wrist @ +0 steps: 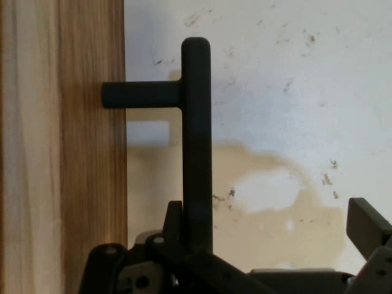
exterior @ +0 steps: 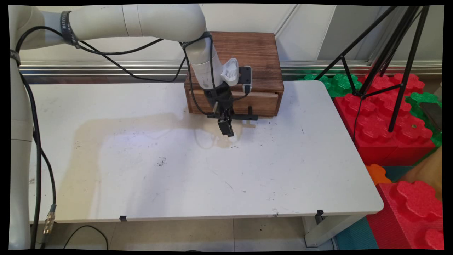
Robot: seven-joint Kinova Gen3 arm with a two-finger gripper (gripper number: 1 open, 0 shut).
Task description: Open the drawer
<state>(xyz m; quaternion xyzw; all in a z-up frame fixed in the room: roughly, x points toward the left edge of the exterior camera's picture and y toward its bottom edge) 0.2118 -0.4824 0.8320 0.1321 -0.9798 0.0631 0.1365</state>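
White bench (exterior: 141, 170), stained tan near its middle, carries a wooden box (exterior: 244, 60) at its far edge. My pincer (exterior: 226, 124) hangs just before the box's drawer front (exterior: 262, 102), at the black bar handle (wrist: 196, 141). Its fingers stand apart: one finger (wrist: 177, 226) lies against the bar, the other (wrist: 367, 226) is well off to the side. Red and green foam blocks (exterior: 389, 124) and a black tripod (exterior: 389, 53) stand right of the bench.

A dark-stained wooden drawer box (exterior: 247, 63) stands at the white table's (exterior: 177, 170) far edge, its black bar handle (wrist: 196, 141) projecting from the drawer front.
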